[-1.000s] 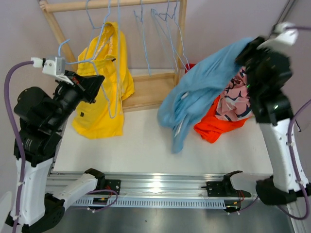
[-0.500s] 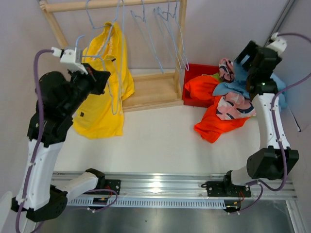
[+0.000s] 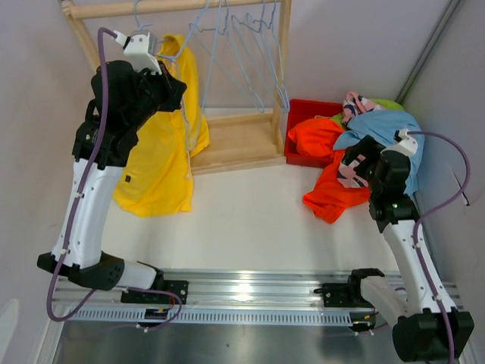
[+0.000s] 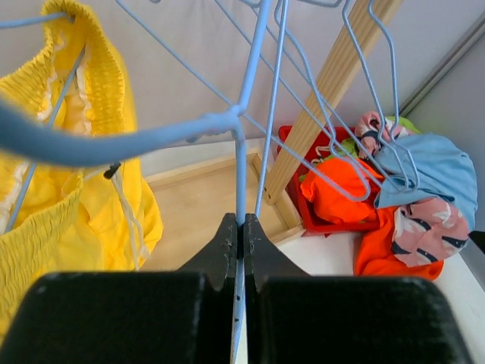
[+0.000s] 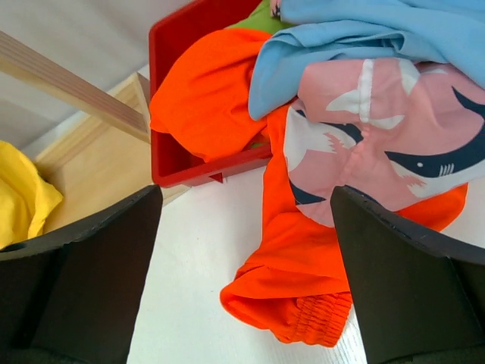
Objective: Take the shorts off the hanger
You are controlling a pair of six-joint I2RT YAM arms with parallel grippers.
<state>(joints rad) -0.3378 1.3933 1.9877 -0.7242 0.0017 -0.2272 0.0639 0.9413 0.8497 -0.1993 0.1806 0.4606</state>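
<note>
Yellow shorts [image 3: 159, 163] hang from a blue wire hanger on the wooden rack's rail [image 3: 182, 7]; the left wrist view has them at the left [image 4: 68, 197]. High beside them, my left gripper [image 3: 173, 85] is shut on the thin wire of a bare blue hanger [image 4: 241, 152]. Light blue shorts [image 3: 379, 129] lie on top of a pile at the right, over pink patterned shorts [image 5: 386, 136] and orange shorts [image 5: 303, 258]. A strip of lime green [image 3: 390, 104] shows behind. My right gripper [image 5: 246, 220] stands open above the pile, with nothing in it.
A red bin [image 3: 311, 105] sits under the pile, next to the rack's wooden base [image 3: 235, 140]. Several bare blue hangers [image 3: 250, 53] dangle from the rail. The grey wall runs behind and to the right. White table [image 3: 242, 220] lies between the arms.
My right gripper opened and let go of the light blue shorts, which dropped onto the pile; that arm drew back and down. My left arm moved its hanger toward the rail.
</note>
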